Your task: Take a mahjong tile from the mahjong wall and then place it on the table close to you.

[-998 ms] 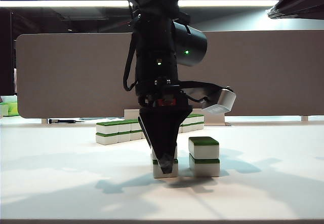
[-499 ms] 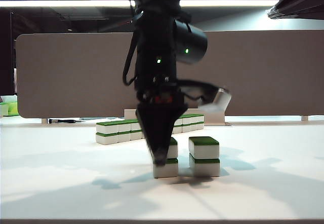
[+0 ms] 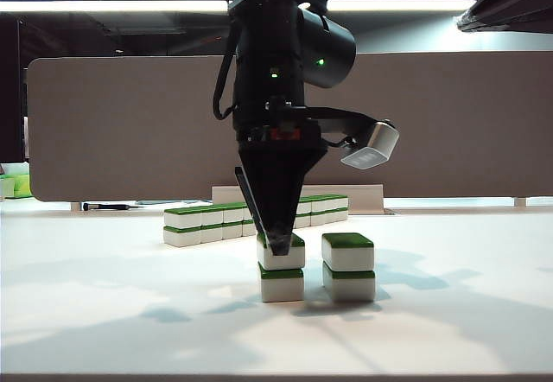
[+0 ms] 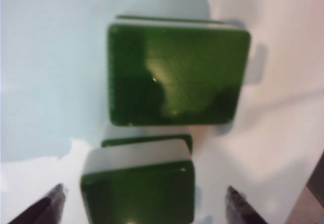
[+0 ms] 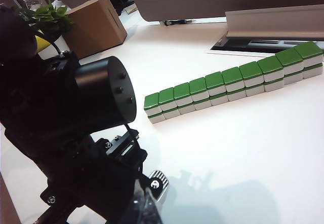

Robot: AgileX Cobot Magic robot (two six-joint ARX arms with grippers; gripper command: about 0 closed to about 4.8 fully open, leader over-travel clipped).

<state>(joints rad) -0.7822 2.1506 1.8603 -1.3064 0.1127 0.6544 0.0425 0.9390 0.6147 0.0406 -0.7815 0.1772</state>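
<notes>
My left gripper (image 4: 144, 209) released, jaws spread astride near two-high stack of green-topped white tiles (image 3: 281, 268); long green-topped wall (image 5: 233, 84) beyond. Right gripper shut. Risk: fingertip clips top tile, toppling stack onto smooth white table (image 3: 104, 313)

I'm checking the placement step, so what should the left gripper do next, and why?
Probably lift straight up and clear. The left gripper stands open just above the near stack, whose top tile rests on the lower one beside the second stack on the table, so the placing looks finished.
</notes>
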